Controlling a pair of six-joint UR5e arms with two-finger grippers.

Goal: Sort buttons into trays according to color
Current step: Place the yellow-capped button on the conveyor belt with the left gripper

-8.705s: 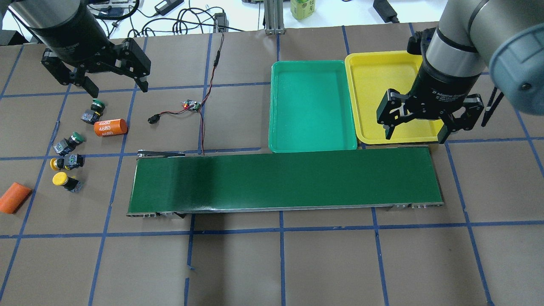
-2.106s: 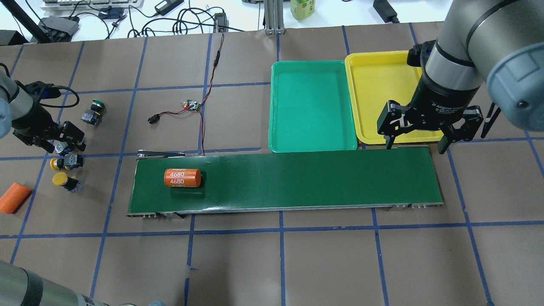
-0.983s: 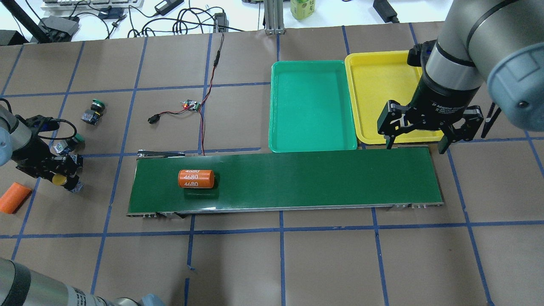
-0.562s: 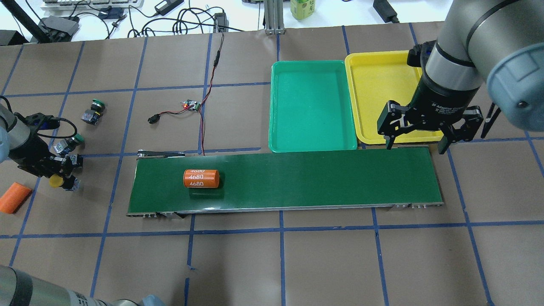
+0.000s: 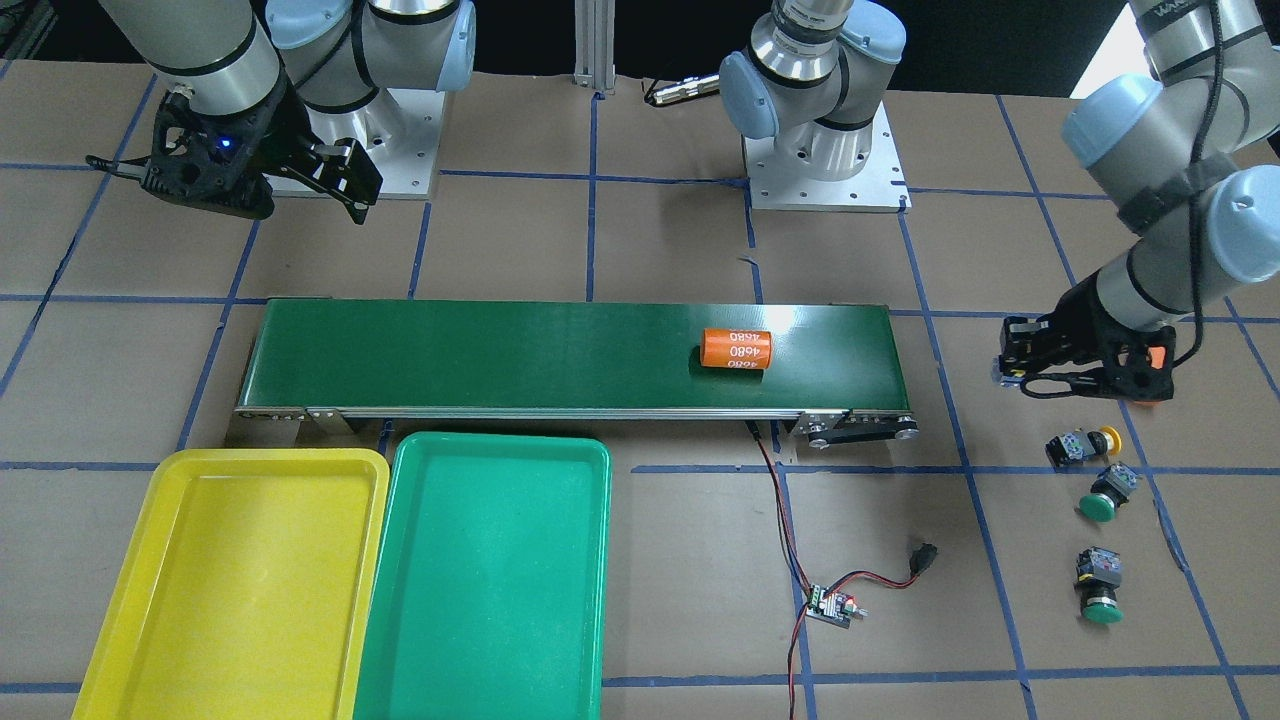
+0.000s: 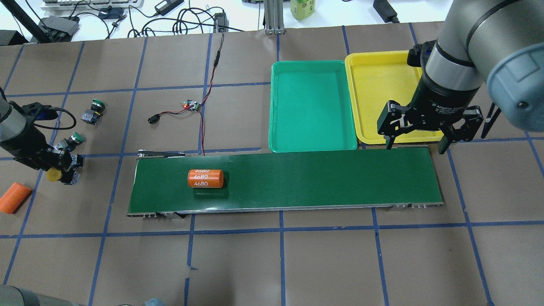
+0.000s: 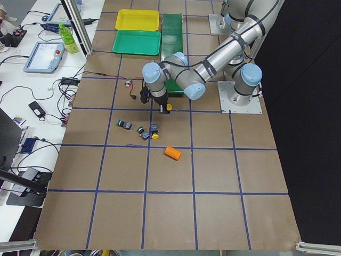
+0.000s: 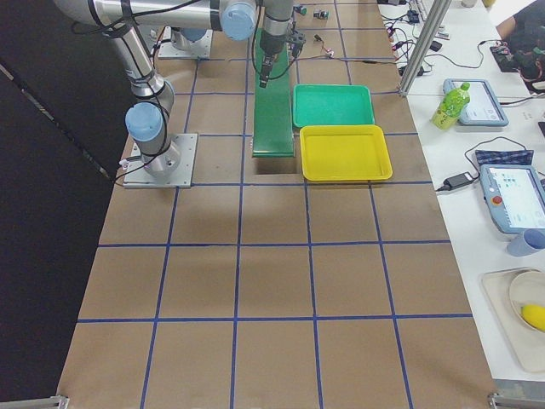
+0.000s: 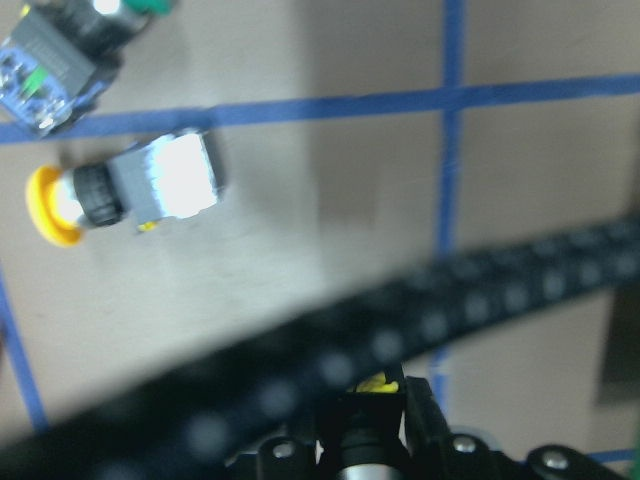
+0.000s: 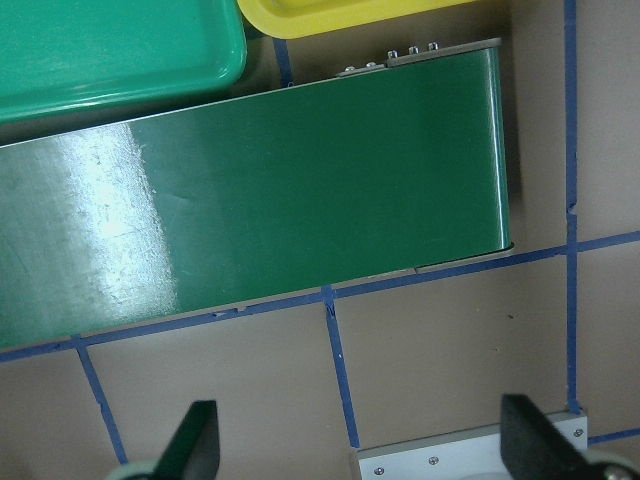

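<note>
One yellow button (image 6: 53, 174) clamped in left jaws; right jaws apart over belt (image 6: 318, 178) end.

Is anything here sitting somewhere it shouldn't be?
No. An orange cylinder marked 4680 lies on its side on the green conveyor belt. It is no button, but the left arm set it there to be carried along. The green tray and yellow tray hold nothing, and the left claw grips a yellow button.
</note>
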